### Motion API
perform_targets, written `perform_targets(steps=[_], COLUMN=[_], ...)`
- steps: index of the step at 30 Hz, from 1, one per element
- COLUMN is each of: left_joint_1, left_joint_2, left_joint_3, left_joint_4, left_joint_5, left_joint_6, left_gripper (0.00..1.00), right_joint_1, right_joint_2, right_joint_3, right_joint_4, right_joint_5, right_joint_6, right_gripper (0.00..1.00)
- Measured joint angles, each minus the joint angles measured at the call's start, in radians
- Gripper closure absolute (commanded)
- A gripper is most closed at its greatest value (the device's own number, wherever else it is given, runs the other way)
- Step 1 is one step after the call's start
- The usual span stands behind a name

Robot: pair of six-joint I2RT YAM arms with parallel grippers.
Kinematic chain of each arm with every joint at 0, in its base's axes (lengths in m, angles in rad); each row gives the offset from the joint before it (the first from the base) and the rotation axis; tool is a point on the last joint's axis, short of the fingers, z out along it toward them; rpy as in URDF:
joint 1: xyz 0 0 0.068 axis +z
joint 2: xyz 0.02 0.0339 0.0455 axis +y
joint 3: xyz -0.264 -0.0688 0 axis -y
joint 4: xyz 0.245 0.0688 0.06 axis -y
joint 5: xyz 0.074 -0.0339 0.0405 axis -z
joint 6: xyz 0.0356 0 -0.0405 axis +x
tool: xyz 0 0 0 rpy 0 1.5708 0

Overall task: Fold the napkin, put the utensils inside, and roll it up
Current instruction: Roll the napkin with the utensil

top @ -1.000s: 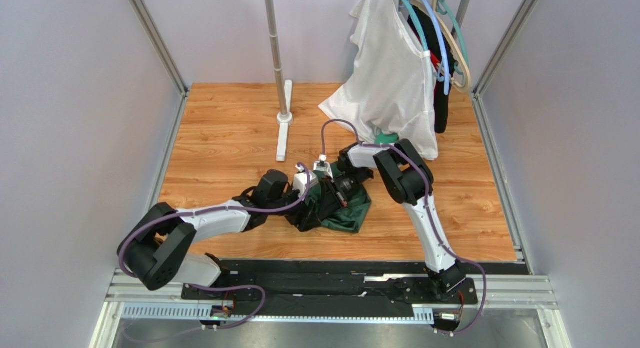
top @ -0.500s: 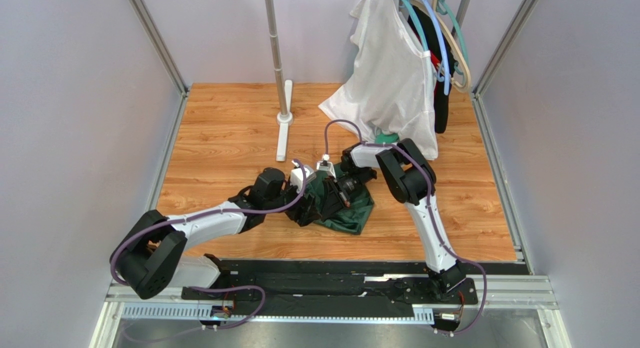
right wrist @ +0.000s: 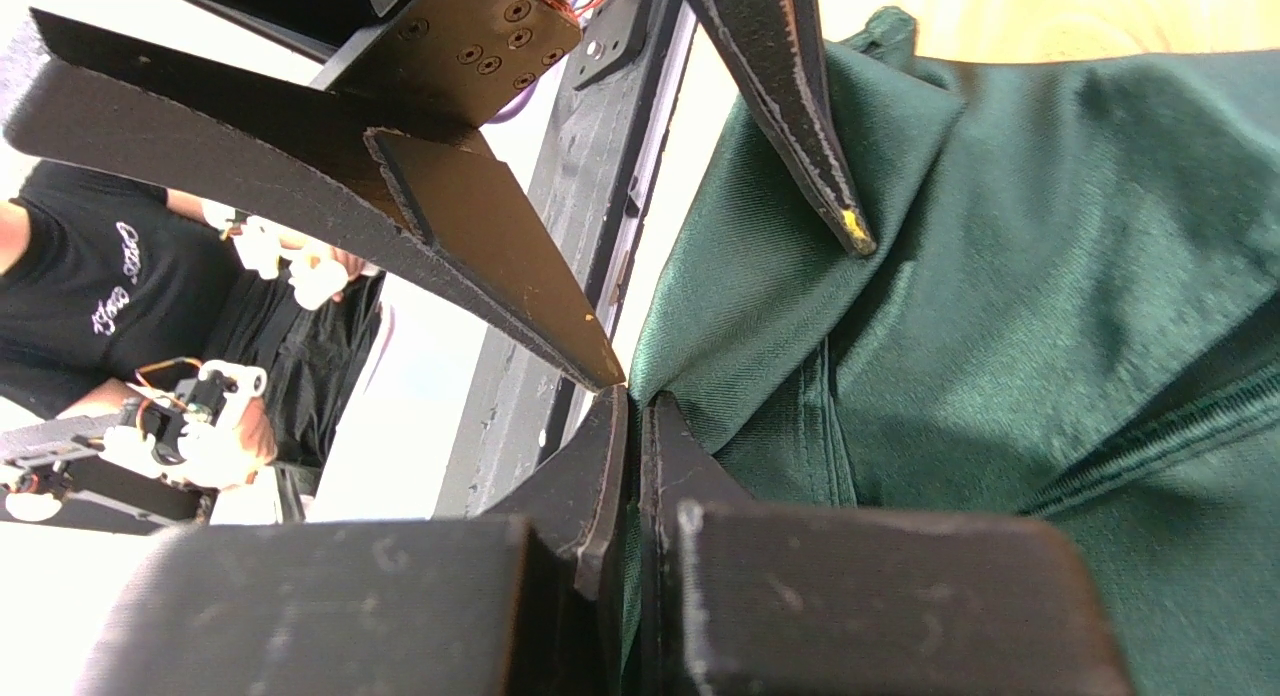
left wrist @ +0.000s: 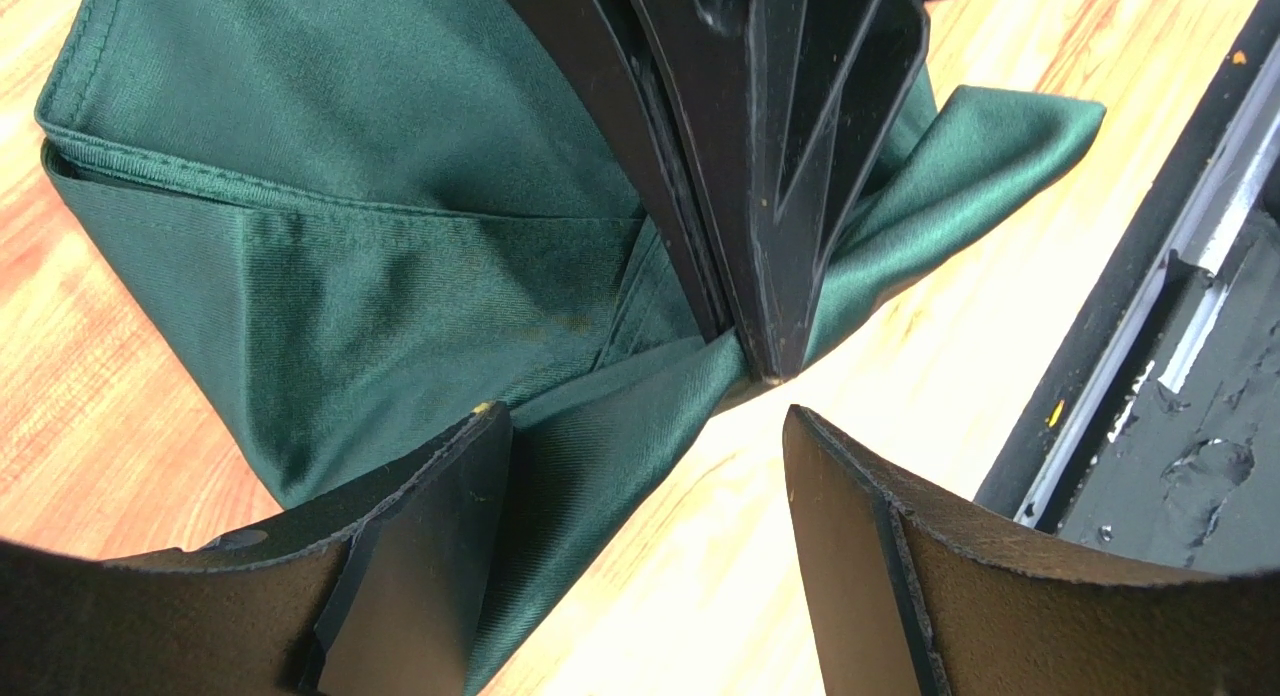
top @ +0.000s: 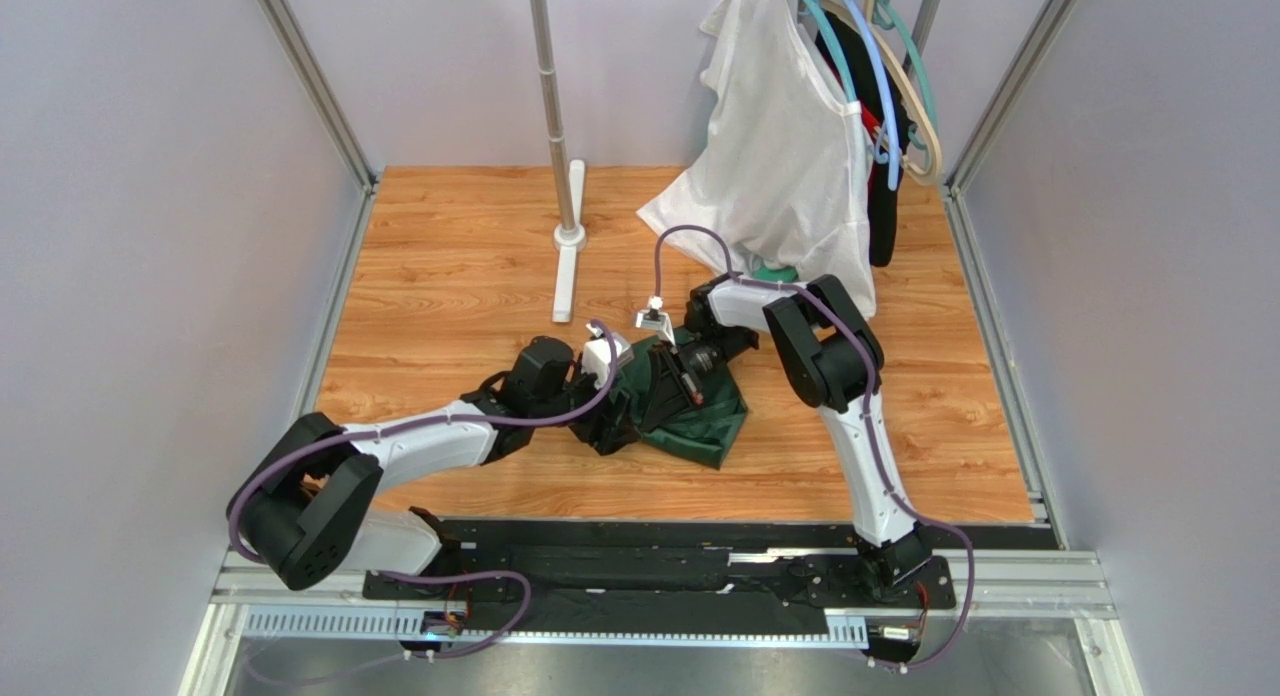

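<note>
The dark green napkin (top: 694,413) lies bunched and folded on the wooden table, between my two grippers. My right gripper (top: 672,381) is shut on a fold of the napkin (right wrist: 962,276), with cloth pinched between its fingers. My left gripper (top: 628,408) is open beside the napkin's edge (left wrist: 376,276). Its left finger rests over cloth and bare wood shows between its fingers. In the left wrist view the right gripper's shut fingers (left wrist: 766,201) press on the cloth just ahead. No utensils show in any view.
A white garment (top: 781,156) hangs on hangers at the back right, with a brighter green garment (top: 771,275) under it. A metal stand pole (top: 559,141) rises at the back centre. The black base rail (top: 676,554) runs along the near edge.
The right gripper has drawn the napkin fold slightly toward the back. The cloth still spreads about as far right. The left gripper stays close against the cloth.
</note>
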Motion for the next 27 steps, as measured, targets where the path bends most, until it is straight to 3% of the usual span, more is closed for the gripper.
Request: perform_targets(steps=[27], left_joint_1=[0.0], left_joint_2=[0.111], left_joint_3=[0.061], left_joint_4=[-0.007], left_joint_5=[0.018], left_joint_6=[0.031], left_gripper=[0.29], right_joint_1=[-0.02], right_joint_2=[0.061], right_joint_3=[0.002], right_joint_4=[-0.003], right_joint_5=[-0.002], right_joint_6=[-0.007], right_gripper=[1.0])
